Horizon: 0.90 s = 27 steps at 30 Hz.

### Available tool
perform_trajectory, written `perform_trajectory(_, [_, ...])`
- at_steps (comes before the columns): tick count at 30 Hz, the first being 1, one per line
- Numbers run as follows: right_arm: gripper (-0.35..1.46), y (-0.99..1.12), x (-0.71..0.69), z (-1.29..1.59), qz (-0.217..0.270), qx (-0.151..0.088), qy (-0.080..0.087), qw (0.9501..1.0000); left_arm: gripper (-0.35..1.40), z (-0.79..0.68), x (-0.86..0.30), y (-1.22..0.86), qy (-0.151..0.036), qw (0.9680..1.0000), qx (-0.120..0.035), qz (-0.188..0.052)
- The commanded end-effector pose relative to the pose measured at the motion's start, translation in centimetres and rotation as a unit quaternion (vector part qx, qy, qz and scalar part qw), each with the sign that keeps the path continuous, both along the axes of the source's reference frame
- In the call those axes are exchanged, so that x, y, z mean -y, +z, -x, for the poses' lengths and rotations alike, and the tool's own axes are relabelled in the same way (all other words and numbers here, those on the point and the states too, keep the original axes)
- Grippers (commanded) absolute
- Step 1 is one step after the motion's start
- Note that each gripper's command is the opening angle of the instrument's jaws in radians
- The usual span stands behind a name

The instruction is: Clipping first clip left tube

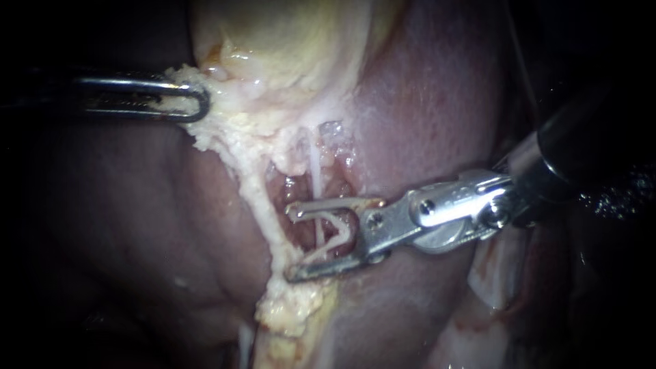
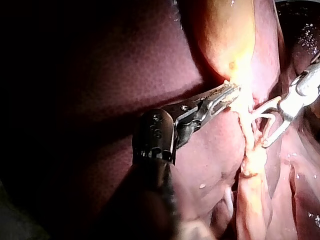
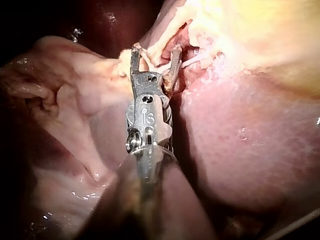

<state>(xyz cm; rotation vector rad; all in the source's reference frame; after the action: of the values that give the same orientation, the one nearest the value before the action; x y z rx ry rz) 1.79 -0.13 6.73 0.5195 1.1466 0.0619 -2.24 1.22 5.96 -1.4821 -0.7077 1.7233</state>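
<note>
My left instrument [image 1: 188,102] comes in from the left, its jaws shut on the fatty lower edge of the pale gallbladder [image 1: 287,41]; the left wrist view shows the same grip [image 2: 227,92]. A thick yellowish left tube [image 1: 263,205] runs down from that edge. Right of it lies a thin white tube [image 1: 316,171]. My right instrument [image 1: 292,242] stands open, a white clip [image 1: 336,231] seated between its jaws. The thin white tube passes between the jaws, and their tips reach the left tube. In the right wrist view the open jaws [image 3: 155,52] straddle pale strands.
Dark red liver [image 1: 437,102] lies on both sides of the tubes, and also under my left instrument [image 1: 123,225]. A lump of yellow fat [image 1: 294,311] hangs at the lower end of the left tube. Pink folded tissue [image 3: 75,110] lies beside my right instrument's shaft.
</note>
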Motion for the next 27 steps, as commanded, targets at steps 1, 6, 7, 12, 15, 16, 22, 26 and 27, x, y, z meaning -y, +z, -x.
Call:
perform_trajectory(1, [0.49, 0.03, 0.02, -0.02, -0.001, -0.001, -0.002, 1.0, -0.35, 0.0, 0.0, 0.0, 0.0, 1.0, 0.0, 0.0])
perform_trajectory(6, [0.49, 0.15, 0.08, -0.12, -0.01, -0.004, -0.008, 0.9999, -0.35, 0.01, 0.0, 0.0, 0.0, 1.0, 0.0, 0.0])
perform_trajectory(7, [0.49, 0.16, 0.08, -0.14, -0.01, -0.006, -0.008, 0.9999, -0.35, 0.01, 0.0, 0.0, 0.0, 1.0, 0.0, 0.0])
perform_trajectory(12, [0.49, 0.2, 0.12, -0.2, -0.029, -0.033, -0.002, 0.999, -0.35, 0.01, 0.0, 0.0, 0.0, 1.0, 0.0, 0.0])
perform_trajectory(15, [0.49, 0.17, 0.15, -0.21, -0.061, -0.052, 0.007, 0.9967, -0.35, 0.01, 0.0, 0.0, 0.0, 1.0, -0.001, 0.0])
perform_trajectory(16, [0.48, 0.16, 0.16, -0.21, -0.065, -0.057, 0.008, 0.9962, -0.35, 0.01, 0.0, 0.0, 0.0, 1.0, -0.001, 0.0])
perform_trajectory(22, [0.47, 0.14, 0.2, -0.31, -0.098, -0.076, 0.01, 0.9922, -0.35, 0.03, -0.01, 0.01, -0.001, 1.0, -0.001, 0.0])
perform_trajectory(26, [0.47, 0.17, 0.24, -0.41, -0.106, -0.081, 0.008, 0.9911, -0.35, 0.04, -0.01, 0.01, -0.001, 1.0, -0.001, 0.0])
perform_trajectory(27, [0.47, 0.18, 0.25, -0.44, -0.108, -0.081, 0.008, 0.9908, -0.35, 0.04, -0.01, 0.01, -0.001, 1.0, -0.001, 0.0])
